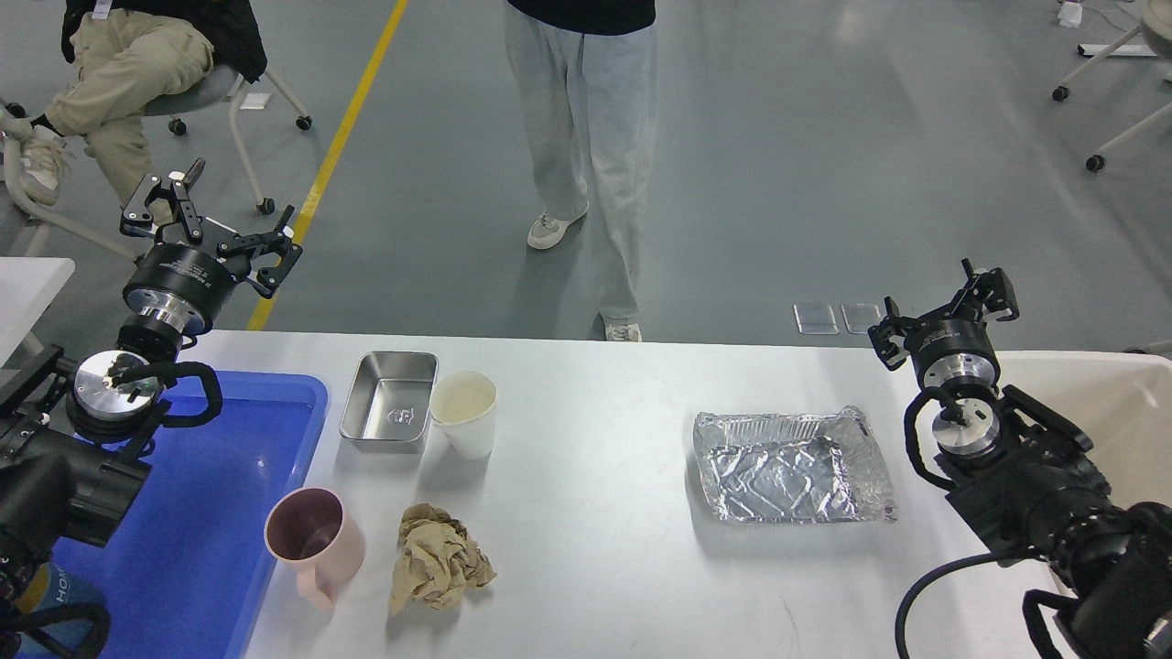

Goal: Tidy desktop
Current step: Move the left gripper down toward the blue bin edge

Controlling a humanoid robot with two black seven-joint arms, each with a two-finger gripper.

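Observation:
The white desktop (595, 567) carries a small steel tray (389, 401), a white paper cup (464, 414) right beside it, a pink mug (313, 540), a crumpled ball of brown paper (438, 558) and a crinkled foil tray (792, 467). My left gripper (218, 226) hangs open and empty beyond the desktop's far left corner, above the floor. Open as well, my right gripper (938, 308) holds nothing and sits at the far right edge, up and right of the foil tray.
A blue plastic tray (211, 513) sits at the desktop's left end, touching the pink mug. A white bin (1131, 412) stands at the right end behind my right arm. A person stands beyond the far edge, another sits at far left. A smaller white table (27, 284) is at left.

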